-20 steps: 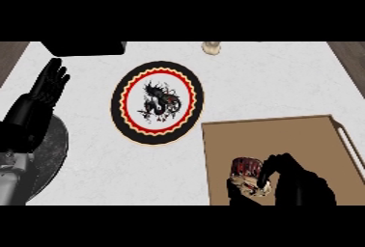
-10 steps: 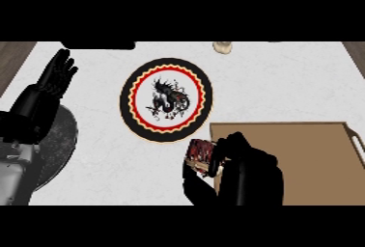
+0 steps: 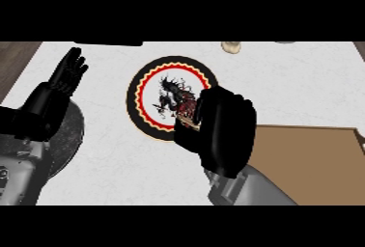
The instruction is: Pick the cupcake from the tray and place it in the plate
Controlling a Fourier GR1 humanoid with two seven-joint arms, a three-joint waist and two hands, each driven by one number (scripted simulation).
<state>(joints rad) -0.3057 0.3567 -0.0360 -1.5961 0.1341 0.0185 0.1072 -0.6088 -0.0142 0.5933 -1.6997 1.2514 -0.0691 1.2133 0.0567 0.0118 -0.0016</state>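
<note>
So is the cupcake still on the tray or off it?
Off: the right hand holds the cupcake over the plate, left of the tray.

Both hands are matte black, the right with thick, blocky fingers and a broad, boxy palm. The right hand (image 3: 217,132) joins a grey forearm (image 3: 249,190) with a smooth rounded shell; a small darker recess sits just behind the wrist. The left hand (image 3: 53,94) has long segmented fingers and runs into a black wrist section, then a lighter grey forearm casing (image 3: 18,176) with panel lines and what looks like a small fastener.
</note>
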